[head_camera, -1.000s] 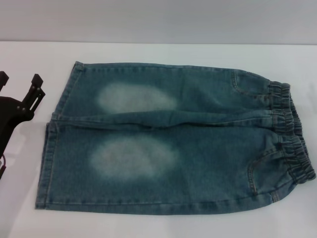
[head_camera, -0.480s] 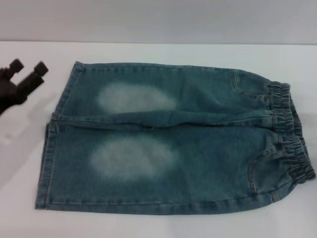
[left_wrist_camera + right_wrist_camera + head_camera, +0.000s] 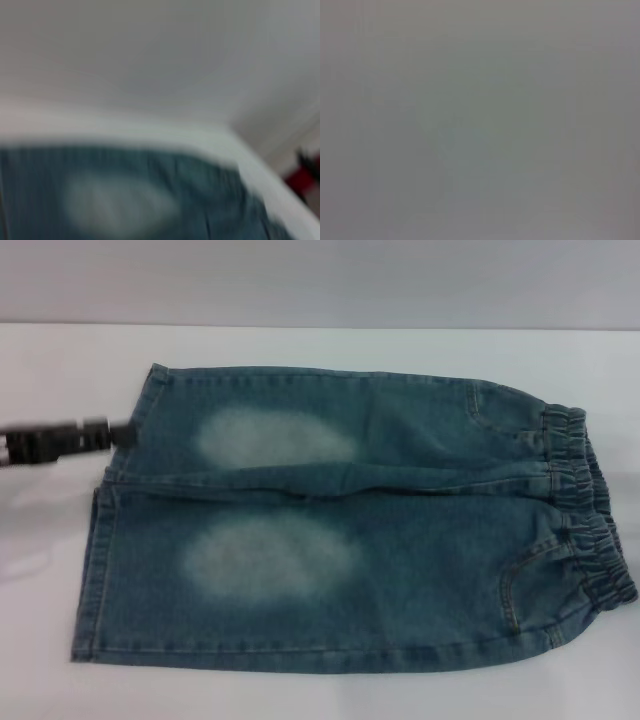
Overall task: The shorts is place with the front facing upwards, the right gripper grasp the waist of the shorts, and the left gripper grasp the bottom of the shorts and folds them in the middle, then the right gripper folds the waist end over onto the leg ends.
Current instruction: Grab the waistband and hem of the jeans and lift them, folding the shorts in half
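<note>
Now spread flat, front up, on the white bench: the shorts, long axis running 9 to 3 o'clock in the head view, waist at 3 o'clock, leg ends at 9 o'clock. Seen reaching in from the 9 o'clock edge, level with the farther leg: the left pincer, dark tip over the hem in view. Height and contact not clear, and whether the fingers stand spread or pressed together cannot be told from this edge-on angle; nothing visibly held. Lying straight toward 3 o'clock from that tip: the fabric to be taken, so the approach looks to run along the garment's own length. Nearer the hems by far: the left arm. Nowhere in the head view: the right pincer, its state unknown, with the waist lying untouched at the far end from the left arm. Shown from the left wrist: only a smear of teal denim with one pale faded patch and the bench edge beyond; something red and dark at the side, too vague to name. Shown from the right wrist: flat grey, nothing to read. Judged stage: both grasps yet to be made, no fold begun.
</note>
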You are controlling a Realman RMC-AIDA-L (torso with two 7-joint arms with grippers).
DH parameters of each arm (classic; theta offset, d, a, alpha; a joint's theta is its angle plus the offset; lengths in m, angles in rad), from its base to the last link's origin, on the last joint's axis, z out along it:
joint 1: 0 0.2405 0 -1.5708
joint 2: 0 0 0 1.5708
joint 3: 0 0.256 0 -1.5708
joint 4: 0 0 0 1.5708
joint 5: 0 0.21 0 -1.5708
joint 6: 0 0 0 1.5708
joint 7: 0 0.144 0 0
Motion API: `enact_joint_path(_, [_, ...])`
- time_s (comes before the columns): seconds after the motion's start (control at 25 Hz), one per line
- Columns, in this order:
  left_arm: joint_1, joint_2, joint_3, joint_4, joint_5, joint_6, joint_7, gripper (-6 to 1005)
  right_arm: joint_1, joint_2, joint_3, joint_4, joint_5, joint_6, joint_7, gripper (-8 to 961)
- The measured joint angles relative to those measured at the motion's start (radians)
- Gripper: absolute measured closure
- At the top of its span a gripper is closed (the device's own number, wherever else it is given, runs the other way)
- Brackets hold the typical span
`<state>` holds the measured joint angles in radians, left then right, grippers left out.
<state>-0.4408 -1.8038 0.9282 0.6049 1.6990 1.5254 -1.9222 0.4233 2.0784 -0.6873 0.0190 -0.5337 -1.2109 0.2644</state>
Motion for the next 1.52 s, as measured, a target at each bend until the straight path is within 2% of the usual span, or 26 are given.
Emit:
enact_joint_path(0.08, [-0.035,0.025,-0.018,-0.014,0.124,0.065,-0.092,181,0.000,0.000,0.005,-0.004,0.000,0.000,-0.004,227])
enact_joint_path(0.24, [-0.045,0.030,-0.063,-0.003,0.235,0.148,-0.201,183,-0.001,-0.002,0.010,-0.016,0.000,0.002,-0.005,227])
enact_joint_path(0.36, [-0.041,0.035,-0.089,-0.002,0.282,0.179,-0.274,185,-0.001,-0.002,0.011,-0.027,0.000,0.006,-0.007,227])
enact_joint_path(0.6, [-0.030,0.063,-0.120,-0.034,0.337,0.234,-0.372,188,0.002,-0.003,0.011,-0.052,0.000,0.042,-0.008,227])
enact_joint_path(0.76, [-0.013,0.068,-0.121,-0.034,0.393,0.233,-0.426,190,0.003,-0.003,0.011,-0.058,0.000,0.049,-0.009,228])
enact_joint_path(0.96, [0.004,0.059,-0.120,-0.036,0.430,0.209,-0.451,192,0.006,-0.003,0.011,-0.059,-0.001,0.051,-0.009,228])
enact_joint_path(1.2, [-0.002,0.030,-0.119,-0.047,0.495,0.180,-0.461,195,0.013,-0.003,0.009,-0.059,-0.007,0.052,-0.010,228])
enact_joint_path(1.52, [-0.015,0.023,-0.108,-0.048,0.514,0.174,-0.462,199,0.017,-0.003,0.009,-0.059,-0.008,0.053,-0.010,228])
